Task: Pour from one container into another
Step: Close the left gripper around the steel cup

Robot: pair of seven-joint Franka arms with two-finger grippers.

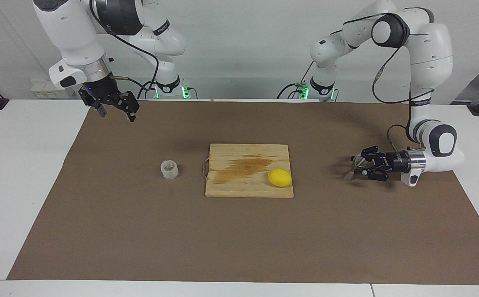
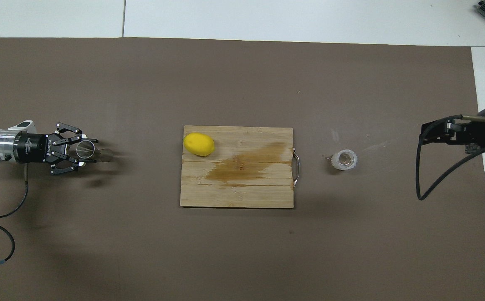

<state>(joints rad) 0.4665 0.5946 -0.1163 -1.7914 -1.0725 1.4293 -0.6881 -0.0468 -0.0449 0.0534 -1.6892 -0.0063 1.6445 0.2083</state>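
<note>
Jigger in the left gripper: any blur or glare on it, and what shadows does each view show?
Facing view: the small grey metal hourglass jigger looks smeared and faint in the left gripper, with a soft shadow on the brown mat beside it. Overhead view: its rim reads as a pale, washed-out ring, and diffuse shadow patches lie around it.

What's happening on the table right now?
The left gripper is still part open around the metal jigger, low over the brown mat at its own end. The crinkled whitish cup stands untouched beside the cutting board, which carries a lemon. The right gripper waits open, raised.
</note>
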